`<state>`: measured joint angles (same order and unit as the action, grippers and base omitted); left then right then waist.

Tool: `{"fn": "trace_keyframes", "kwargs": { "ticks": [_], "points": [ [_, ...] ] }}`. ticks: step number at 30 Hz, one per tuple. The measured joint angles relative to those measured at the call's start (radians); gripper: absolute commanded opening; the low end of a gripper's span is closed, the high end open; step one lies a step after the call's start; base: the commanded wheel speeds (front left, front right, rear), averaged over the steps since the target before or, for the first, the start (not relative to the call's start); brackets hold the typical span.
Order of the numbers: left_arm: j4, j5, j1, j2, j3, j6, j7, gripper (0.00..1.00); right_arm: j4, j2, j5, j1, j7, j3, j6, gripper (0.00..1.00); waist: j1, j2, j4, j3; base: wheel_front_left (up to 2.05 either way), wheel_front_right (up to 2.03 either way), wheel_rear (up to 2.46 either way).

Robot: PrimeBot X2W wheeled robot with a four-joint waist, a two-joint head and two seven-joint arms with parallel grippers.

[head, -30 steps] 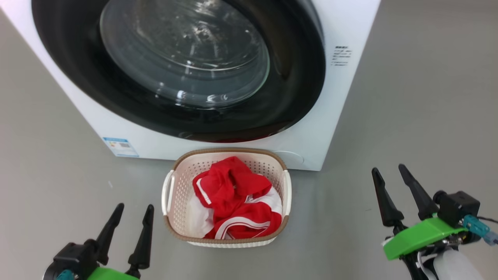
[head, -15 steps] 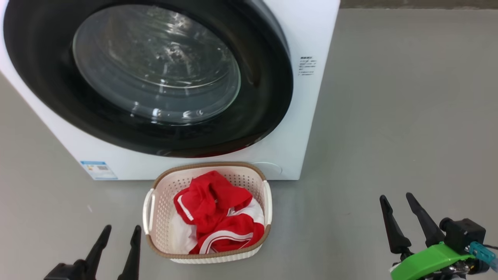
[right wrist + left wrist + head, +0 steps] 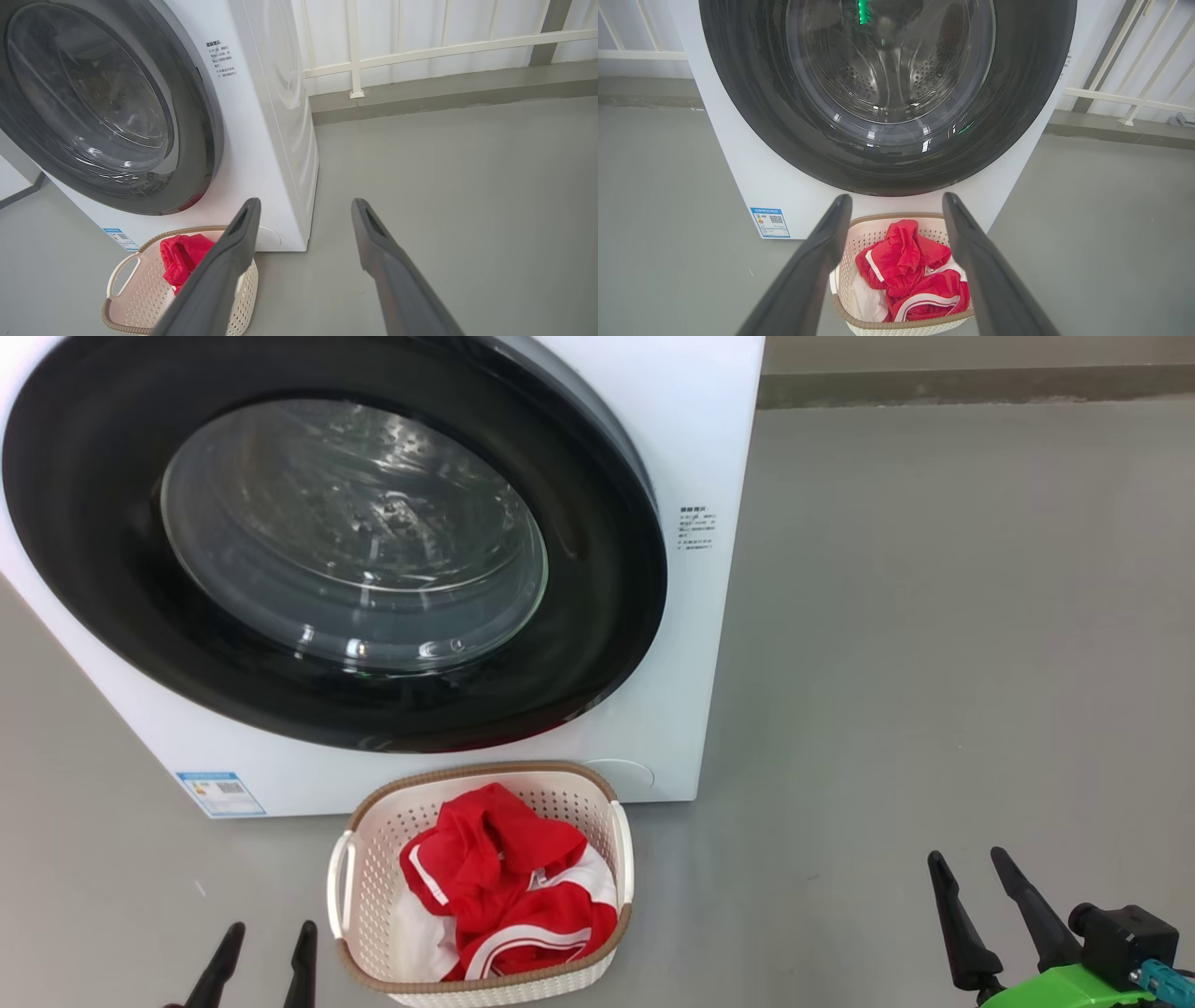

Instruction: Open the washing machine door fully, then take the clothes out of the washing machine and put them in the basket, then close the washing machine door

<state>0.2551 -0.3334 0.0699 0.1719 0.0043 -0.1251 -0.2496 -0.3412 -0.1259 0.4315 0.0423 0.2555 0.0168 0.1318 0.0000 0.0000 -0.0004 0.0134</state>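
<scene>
The white washing machine (image 3: 709, 448) stands ahead with its black-rimmed round door (image 3: 597, 616) flat against the front, glass window bulging out. Through the glass in the left wrist view the steel drum (image 3: 887, 74) shows. On the floor in front sits the cream basket (image 3: 364, 859) holding red clothes (image 3: 495, 877) with white trim. My left gripper (image 3: 266, 933) is open, low and left of the basket. My right gripper (image 3: 966, 859) is open over bare floor, far right of the basket. Both hold nothing. The basket (image 3: 864, 233) and clothes (image 3: 910, 261) lie between the left fingers' line of sight.
Grey floor (image 3: 934, 663) stretches wide to the right of the machine. A white railing (image 3: 420, 51) and a low kerb (image 3: 444, 93) run behind it. A blue label (image 3: 217, 791) marks the machine's lower left front.
The head camera has tilted and drawn back: machine and basket slid left and down in the picture, more floor and the kerb came in. Both grippers sank toward the bottom edge, still open.
</scene>
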Motion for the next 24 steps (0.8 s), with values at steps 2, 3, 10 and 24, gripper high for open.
{"fn": "trace_keyframes", "kwargs": {
  "ticks": [2, 3, 10, 24],
  "points": [
    [-0.007, 0.0, 0.008, -0.002, 0.005, 0.0, 0.0, 1.0, 0.0, 0.001, 0.0, 0.0, 0.0, -0.004, 0.0, 1.0, 0.0, 0.0, -0.001, -0.005, 0.0, 0.0, 0.0],
    [-0.01, 0.001, 0.012, -0.003, 0.006, 0.0, 0.0, 1.0, 0.0, 0.001, 0.0, 0.0, 0.0, -0.006, 0.0, 1.0, 0.0, 0.0, -0.002, -0.007, 0.0, 0.0, 0.0],
    [-0.017, 0.007, 0.03, -0.007, 0.011, 0.0, 0.0, 1.0, 0.002, 0.006, 0.0, 0.023, 0.0, -0.01, 0.0, 1.0, 0.0, 0.0, -0.002, -0.015, 0.0, 0.0, 0.0],
    [0.025, 0.007, 0.035, -0.032, -0.001, 0.002, 0.003, 0.0, -0.041, 0.024, 0.0, 0.031, 0.0, -0.006, 0.0, 0.0, 0.0, 0.0, 0.0, -0.017, 0.0, 0.0, 0.0]
  ]
}}
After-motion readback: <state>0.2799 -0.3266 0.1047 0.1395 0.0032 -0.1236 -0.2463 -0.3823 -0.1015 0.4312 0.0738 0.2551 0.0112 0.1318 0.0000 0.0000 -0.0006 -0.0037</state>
